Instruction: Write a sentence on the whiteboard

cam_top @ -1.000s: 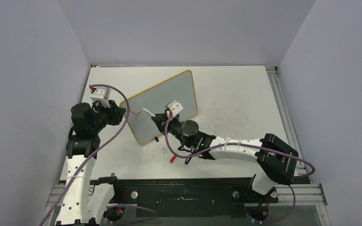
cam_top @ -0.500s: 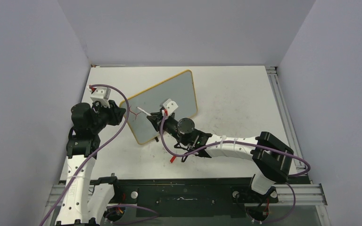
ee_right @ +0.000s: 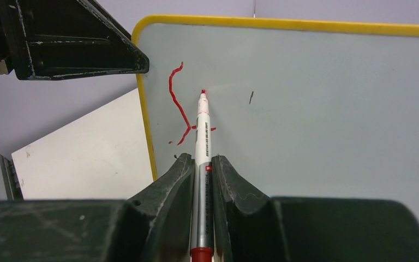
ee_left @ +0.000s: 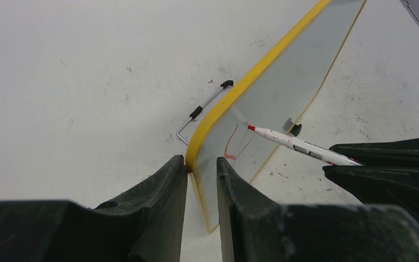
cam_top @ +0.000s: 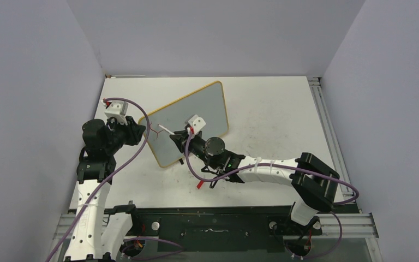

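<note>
The whiteboard (cam_top: pixel 199 106) stands tilted on the table, yellow-framed. My left gripper (cam_top: pixel 142 132) is shut on its left edge; in the left wrist view the gripper (ee_left: pixel 201 162) pinches the yellow rim of the whiteboard (ee_left: pixel 283 82). My right gripper (ee_right: pixel 202 159) is shut on a white marker (ee_right: pixel 202 123) with a red tip. The tip points at the whiteboard (ee_right: pixel 316 98) near its left edge; contact cannot be told. Of the sentence, only a curved red stroke (ee_right: pixel 175 95) with a small crossing mark shows. From above, the right gripper (cam_top: pixel 181 136) holds the marker (cam_top: pixel 166 129) in front of the board.
A red marker cap (cam_top: pixel 199 184) lies on the table below the right arm. The board's wire foot (ee_left: pixel 202 106) sticks out behind its left edge. Grey walls close in the table on three sides; a metal rail (cam_top: pixel 321 109) runs along the right edge.
The right gripper shifted a little to the left with the marker, toward the board's left edge, then held still. The left gripper kept its hold on the board.
</note>
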`<action>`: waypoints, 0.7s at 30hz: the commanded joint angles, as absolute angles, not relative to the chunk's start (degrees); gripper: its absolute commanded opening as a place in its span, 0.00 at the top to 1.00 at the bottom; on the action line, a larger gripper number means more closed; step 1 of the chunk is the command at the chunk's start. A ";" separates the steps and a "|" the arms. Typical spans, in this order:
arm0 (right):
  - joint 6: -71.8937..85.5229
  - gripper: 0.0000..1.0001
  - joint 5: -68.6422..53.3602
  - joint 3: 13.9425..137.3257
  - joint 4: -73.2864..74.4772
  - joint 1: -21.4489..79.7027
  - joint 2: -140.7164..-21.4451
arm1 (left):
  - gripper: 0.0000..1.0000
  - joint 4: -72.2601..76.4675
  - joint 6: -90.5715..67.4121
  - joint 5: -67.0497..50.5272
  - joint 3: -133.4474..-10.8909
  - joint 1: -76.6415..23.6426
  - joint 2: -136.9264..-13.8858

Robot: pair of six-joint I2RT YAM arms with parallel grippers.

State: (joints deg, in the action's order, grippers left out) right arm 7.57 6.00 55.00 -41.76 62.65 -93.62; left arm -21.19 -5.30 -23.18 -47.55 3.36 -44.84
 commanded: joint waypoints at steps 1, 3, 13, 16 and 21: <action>9.02 0.95 6.56 53.90 -43.48 62.84 -94.13 | 0.76 -20.04 -5.23 -24.57 -47.90 3.16 -44.22; 9.50 0.95 6.63 53.22 -43.42 62.92 -94.00 | 0.76 -19.99 -5.23 -24.52 -47.90 3.16 -44.29; 10.80 0.95 6.91 51.21 -43.16 63.69 -94.48 | 0.76 -20.00 -5.19 -24.54 -47.98 3.17 -44.21; 10.98 0.95 6.94 50.90 -43.01 63.80 -94.65 | 0.76 -20.04 -5.19 -24.57 -47.91 3.16 -44.19; 11.20 0.95 6.97 50.46 -42.64 63.81 -94.93 | 0.76 -19.94 -5.19 -24.52 -47.99 3.16 -44.21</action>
